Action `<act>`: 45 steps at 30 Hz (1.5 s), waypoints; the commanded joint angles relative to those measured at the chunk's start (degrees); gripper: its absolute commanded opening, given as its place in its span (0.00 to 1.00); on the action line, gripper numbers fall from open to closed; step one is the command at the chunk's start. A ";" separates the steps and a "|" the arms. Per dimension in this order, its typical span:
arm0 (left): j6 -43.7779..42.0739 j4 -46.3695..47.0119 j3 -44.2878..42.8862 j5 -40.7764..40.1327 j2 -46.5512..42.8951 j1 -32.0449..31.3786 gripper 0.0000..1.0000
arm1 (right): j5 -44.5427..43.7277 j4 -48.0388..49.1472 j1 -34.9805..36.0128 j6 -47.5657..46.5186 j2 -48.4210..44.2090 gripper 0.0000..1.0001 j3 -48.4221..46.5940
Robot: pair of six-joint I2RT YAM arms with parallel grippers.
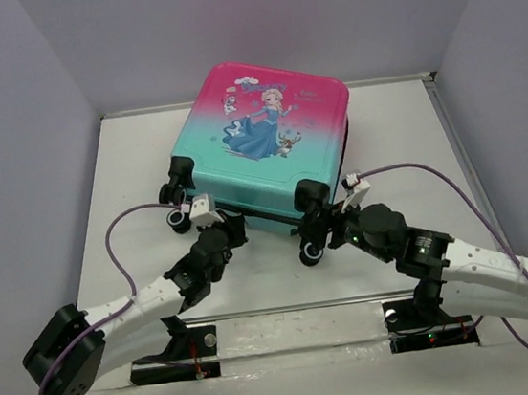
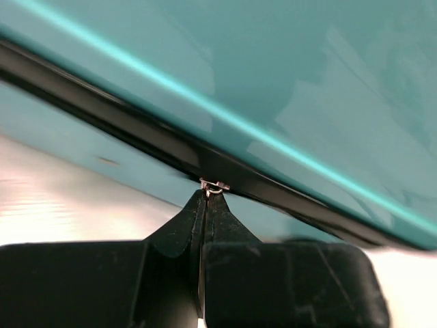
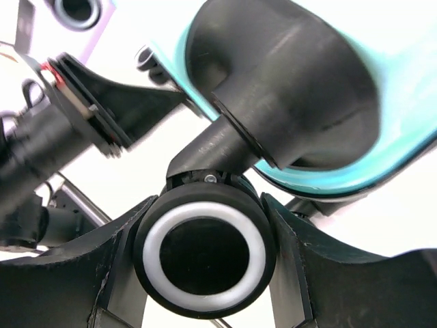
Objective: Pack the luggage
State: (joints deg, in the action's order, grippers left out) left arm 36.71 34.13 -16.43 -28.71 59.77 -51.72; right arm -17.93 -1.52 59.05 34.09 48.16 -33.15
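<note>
Zipping luggage (image 1: 265,130): left pincer (image 2: 205,198) pinches pull (image 2: 213,186) at 7 o'clock, right pincer (image 3: 208,239) clamps 5 o'clock wheel (image 3: 205,256); next I'd drag along seam (image 2: 136,131).

No writing on the luggage (image 1: 265,130) can be read.

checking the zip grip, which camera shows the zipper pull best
Left wrist: the small metal zipper pull sits close up at the tips of the shut left gripper, on the black zip band of the luggage. Top external hides it behind that gripper. Right wrist shows no pull, only a wheel clamped in the right gripper.
</note>
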 commanded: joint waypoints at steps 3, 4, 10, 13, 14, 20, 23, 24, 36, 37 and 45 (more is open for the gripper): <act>4.33 -8.56 4.20 -3.82 -9.40 13.82 0.06 | -12.73 -9.26 -0.07 1.69 -12.89 0.07 -0.25; 4.60 -8.81 4.47 -3.46 -10.10 14.54 0.06 | -15.52 -10.68 -0.07 1.69 -14.05 0.07 -0.43; 8.55 -14.70 4.55 -1.18 -13.79 20.69 0.06 | -28.01 -20.01 -2.44 -1.73 -20.12 0.07 -3.50; 10.57 -15.93 5.79 -0.56 -17.66 23.51 0.06 | -29.70 -20.63 -5.78 -4.64 -19.95 0.07 -5.79; 11.27 -16.72 6.23 -0.47 -19.06 24.73 0.06 | -30.92 -20.54 -7.79 -6.56 -18.64 0.07 -7.27; 11.64 -16.47 7.46 0.22 -22.41 28.86 0.06 | -26.99 -20.54 -20.09 -11.31 -13.10 0.07 -11.06; 9.27 -14.37 7.28 1.54 -22.41 31.94 0.06 | -25.49 -20.54 -26.86 -13.07 -13.00 0.07 -10.89; 8.56 -13.66 7.37 2.16 -22.33 32.73 0.06 | -24.70 -20.54 -28.71 -13.52 -13.18 0.07 -10.97; 0.83 4.80 7.02 23.85 -16.00 36.17 0.06 | 5.42 -27.92 -42.52 -14.13 -6.06 0.79 -21.95; 0.47 5.07 6.76 25.88 -16.09 36.17 0.06 | 7.89 -28.53 -42.52 -14.31 -6.58 0.82 -22.57; 2.05 4.99 4.48 40.92 -21.80 33.19 0.06 | 22.50 -28.29 -41.04 -12.38 -5.81 0.93 -26.44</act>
State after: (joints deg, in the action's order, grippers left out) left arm 40.05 36.62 -9.43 4.14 39.38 -16.29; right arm -4.19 -32.25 16.86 20.34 40.45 -57.69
